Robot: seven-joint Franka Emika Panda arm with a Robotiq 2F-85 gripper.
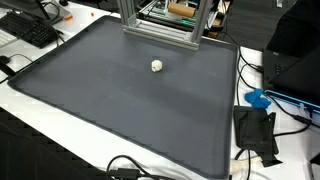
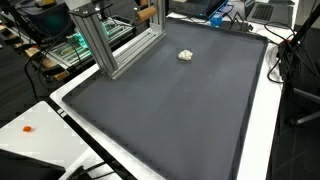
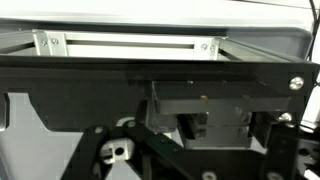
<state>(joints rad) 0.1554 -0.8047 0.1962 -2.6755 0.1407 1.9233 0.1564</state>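
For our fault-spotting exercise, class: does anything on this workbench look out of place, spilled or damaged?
Only one thing stands out: a small pale lump lies alone on the dark mat, close to the aluminium frame, in both exterior views. What it is cannot be told. Nothing looks spilled or broken.

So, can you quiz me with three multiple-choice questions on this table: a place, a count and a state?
1. Where is the small pale lump? A on the dark mat; B on the floor; C on a chair.
2. How many loose things lie on the mat? A three; B one; C none.
3. The lump is: A gripped; B lying free; C stacked on a box.
Answers: 1 A, it rests on the mat near the metal frame; 2 B, only the lump shows; 3 B, nothing touches it.
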